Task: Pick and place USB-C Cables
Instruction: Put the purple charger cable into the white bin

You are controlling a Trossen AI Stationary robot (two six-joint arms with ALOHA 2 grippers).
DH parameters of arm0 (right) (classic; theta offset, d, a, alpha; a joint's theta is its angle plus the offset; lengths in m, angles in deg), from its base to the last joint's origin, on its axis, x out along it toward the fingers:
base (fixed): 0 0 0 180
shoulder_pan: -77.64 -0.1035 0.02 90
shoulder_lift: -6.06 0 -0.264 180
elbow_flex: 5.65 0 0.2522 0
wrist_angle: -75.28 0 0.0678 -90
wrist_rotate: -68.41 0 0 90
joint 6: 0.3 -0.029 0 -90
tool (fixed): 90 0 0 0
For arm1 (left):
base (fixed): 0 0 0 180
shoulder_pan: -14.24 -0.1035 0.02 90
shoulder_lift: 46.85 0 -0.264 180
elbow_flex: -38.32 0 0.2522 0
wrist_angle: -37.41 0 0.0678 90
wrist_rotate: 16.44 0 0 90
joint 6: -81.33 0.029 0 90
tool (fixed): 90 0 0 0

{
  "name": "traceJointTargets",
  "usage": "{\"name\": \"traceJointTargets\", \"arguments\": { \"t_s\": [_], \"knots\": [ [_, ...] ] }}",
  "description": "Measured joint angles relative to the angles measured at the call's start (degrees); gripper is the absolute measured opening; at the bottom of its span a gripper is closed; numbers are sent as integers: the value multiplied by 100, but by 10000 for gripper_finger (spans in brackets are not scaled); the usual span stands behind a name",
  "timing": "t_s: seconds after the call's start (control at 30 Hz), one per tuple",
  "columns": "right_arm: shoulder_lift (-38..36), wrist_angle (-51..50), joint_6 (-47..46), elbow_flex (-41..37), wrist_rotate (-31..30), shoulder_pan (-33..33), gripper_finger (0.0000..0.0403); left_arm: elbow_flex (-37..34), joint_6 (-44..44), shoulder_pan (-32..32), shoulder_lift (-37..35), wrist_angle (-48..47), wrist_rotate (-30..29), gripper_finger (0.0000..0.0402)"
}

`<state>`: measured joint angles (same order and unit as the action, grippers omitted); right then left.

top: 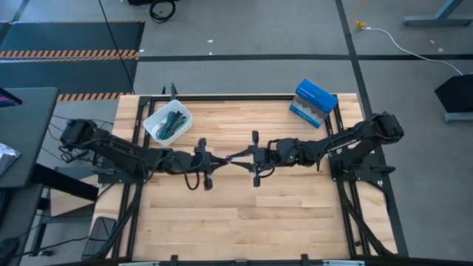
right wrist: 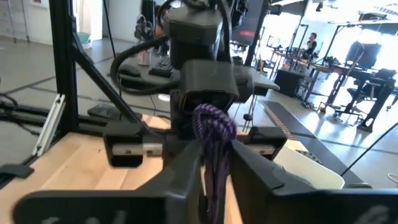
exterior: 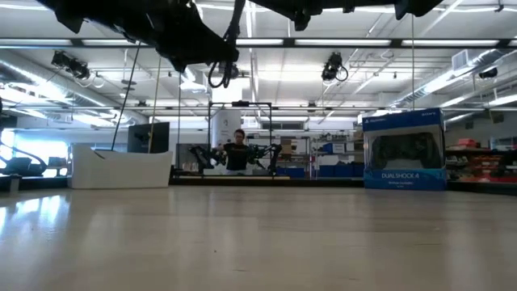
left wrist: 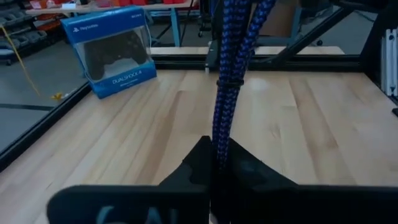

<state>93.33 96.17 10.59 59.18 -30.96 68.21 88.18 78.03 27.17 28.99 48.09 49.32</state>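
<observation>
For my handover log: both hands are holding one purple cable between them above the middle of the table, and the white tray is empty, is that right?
Not quite: the white tray is not empty. The high view shows green and teal cables in it. Only the left hand holds the purple cable mid-table; the right hand is letting go of it.

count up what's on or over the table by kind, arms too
robot arms: 2, left gripper and right gripper, the left shut on the purple cable and the right letting go of it over the table
white tray: 1, with green and teal cables inside, number unclear
DualShock 4 box: 1
total: 5, plus the tray's cables
</observation>
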Motion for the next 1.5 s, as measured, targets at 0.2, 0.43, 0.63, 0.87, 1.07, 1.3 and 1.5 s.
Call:
{"name": "traceJointTargets", "arguments": {
  "t_s": [0.2,0.43,0.63,0.87,1.07,1.3,1.5],
  "knots": [
    [-1,-129,20,0,7,22,148,0,-36,0,-413,-528,-354,30],
    [-1,-205,16,0,7,48,170,0,-388,9,-948,-1690,-1322,22],
    [-1,-218,-63,0,5,94,169,324,-1423,-402,-1377,-3822,-2395,29],
    [-1,-207,-63,0,7,91,169,1090,-2459,-1584,-1318,-6485,-1980,29],
    [-1,-201,-63,0,9,89,168,1342,-2466,-2794,-1322,-7694,-1160,31],
    [0,-196,-63,0,9,89,168,1222,-1622,-4059,-1321,-7774,-421,35],
    [-1,-170,-63,-2,9,89,168,1222,-1110,-4696,-1124,-7845,-125,61]
  ]
}}
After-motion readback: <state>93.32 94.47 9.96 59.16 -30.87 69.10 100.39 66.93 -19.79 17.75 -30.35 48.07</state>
